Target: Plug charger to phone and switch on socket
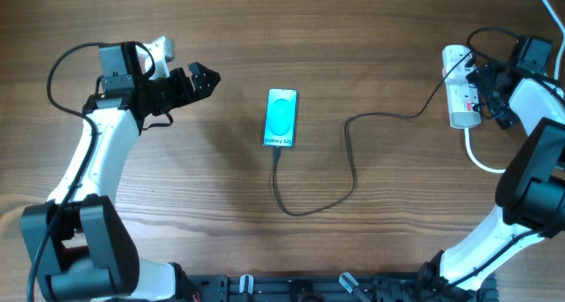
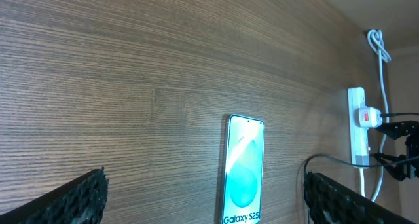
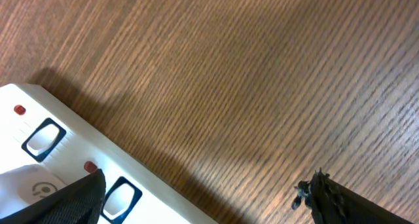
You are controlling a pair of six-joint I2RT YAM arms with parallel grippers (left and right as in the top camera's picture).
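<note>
The left arm is bent over the wood-grain bench (image 1: 177, 205), its gripper (image 1: 203, 81) spread open and pointed toward the flat turquoise phone (image 1: 281, 118) at centre. The right gripper (image 1: 482, 88) is held open over the white oblong socket (image 1: 459, 99) at far right. The thin black charger (image 1: 351, 165) is looped between phone and socket.

One phone (image 1: 281, 118) at centre. One charger (image 1: 352, 171), toward four o'clock of it. One socket (image 1: 459, 94) at two o'clock, with two rocker switches (image 3: 42, 137) and two red lamps (image 3: 19, 109) visible close up. Two arms: left arm (image 1: 88, 152) at nine o'clock, right arm (image 1: 538, 161) at three o'clock. One table (image 1: 194, 214).
</note>
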